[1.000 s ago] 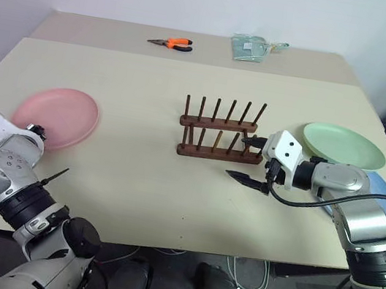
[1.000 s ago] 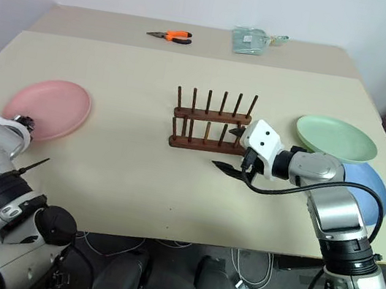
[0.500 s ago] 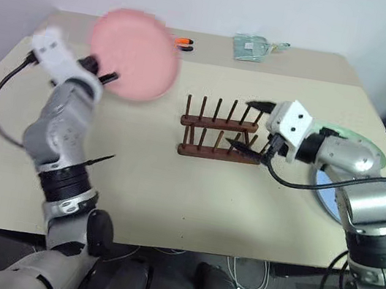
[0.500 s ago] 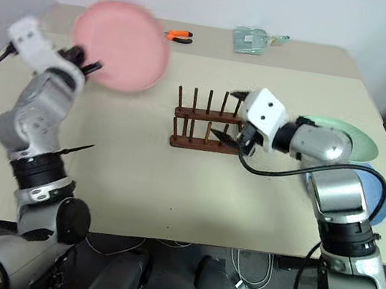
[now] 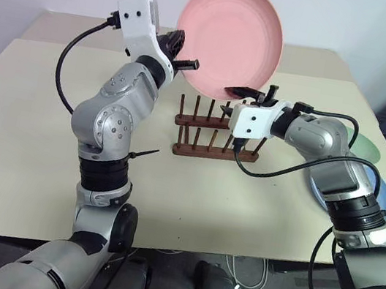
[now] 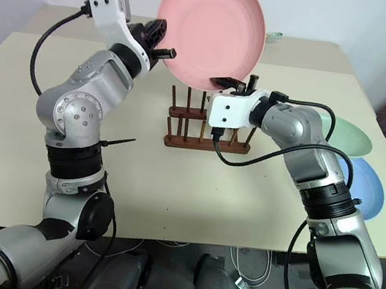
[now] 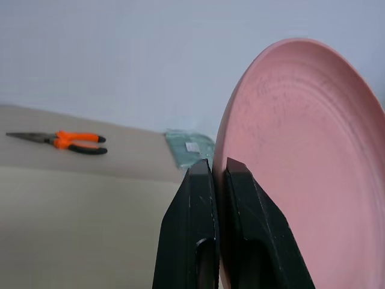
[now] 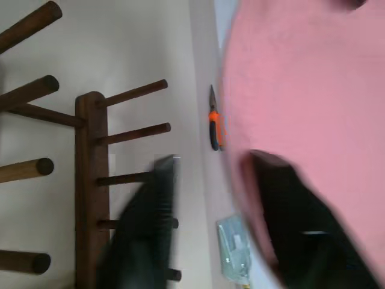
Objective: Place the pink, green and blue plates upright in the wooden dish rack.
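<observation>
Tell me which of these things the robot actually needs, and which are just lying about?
Needed:
pink plate, in the left fingers
green plate
blue plate
rack

Lying about:
orange pliers
clear packet

Plate (image 5: 229, 39) raised above rack (image 5: 218, 128); two plates (image 5: 366, 170) right of rack.

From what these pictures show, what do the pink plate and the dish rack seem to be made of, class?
The pink plate looks like matte plastic: even salmon colour, a thin rim, no glaze shine, though the look cannot rule out melamine. The dish rack looks like dark stained wood: brown rails and thin round pegs, dull finish.
</observation>
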